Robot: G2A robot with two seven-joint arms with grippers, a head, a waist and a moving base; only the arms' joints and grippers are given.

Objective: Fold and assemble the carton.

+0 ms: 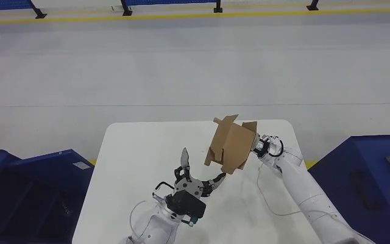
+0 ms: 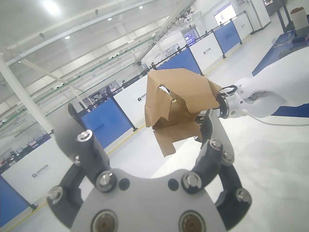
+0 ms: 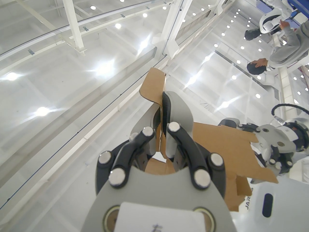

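Right pincer (image 3: 161, 106) tight on carton (image 3: 224, 146) edge; left pincer (image 2: 141, 121) wide, just beside carton.

In the top view the carton (image 1: 230, 143) hangs above the table (image 1: 134, 152), at about 1 o'clock from the table's middle. The right gripper (image 1: 261, 145) sits at the carton's 3 o'clock, clamped on it (a panel between its fingers). The left gripper (image 1: 203, 163) lies at the carton's 7 o'clock, fingers spread, one fingertip just beside a lower flap; contact cannot be told.
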